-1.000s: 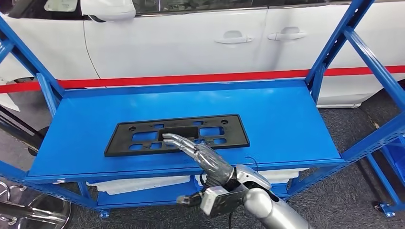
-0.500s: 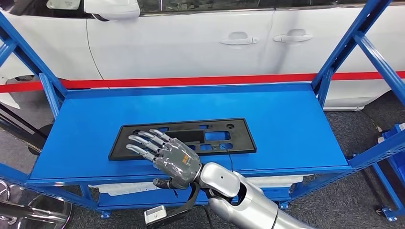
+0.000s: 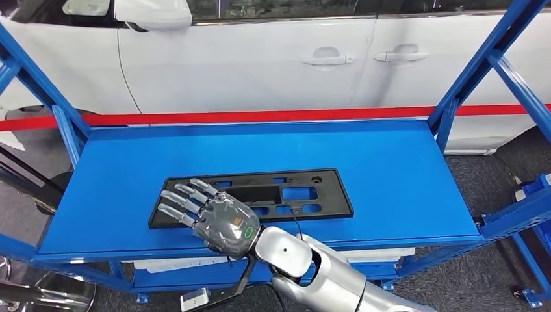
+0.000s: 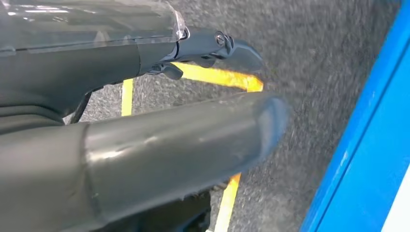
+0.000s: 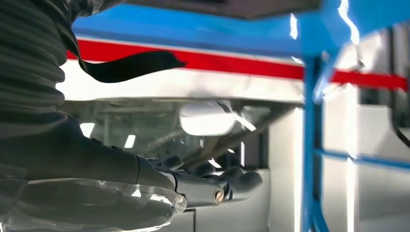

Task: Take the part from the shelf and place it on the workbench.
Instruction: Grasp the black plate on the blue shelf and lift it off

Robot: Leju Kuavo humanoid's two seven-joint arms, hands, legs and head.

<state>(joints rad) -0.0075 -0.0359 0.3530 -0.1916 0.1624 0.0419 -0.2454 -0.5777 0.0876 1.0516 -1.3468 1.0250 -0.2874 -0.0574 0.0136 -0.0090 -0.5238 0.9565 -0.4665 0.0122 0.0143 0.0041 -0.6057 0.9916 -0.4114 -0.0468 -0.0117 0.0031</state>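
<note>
**Reach phase: right hand over the part, no grip yet**

Right hand [image 3: 217, 218] is spread palm-down over the left end of the black part [image 3: 286, 193], which lies flat on the blue shelf [image 3: 390, 162] near its front edge. Fingers [image 3: 179, 198] are apart and holding nothing. Contact with the part: can't tell.

Left hand [image 4: 121, 145] hangs low over dark carpet with yellow floor lines; it is open.

Next move, my read: get fingers under or around the front edge, since the part is thin and flat. Risk is pushing it back rather than lifting.

Room: white car [image 3: 260, 58] with red stripe behind the shelf.
</note>
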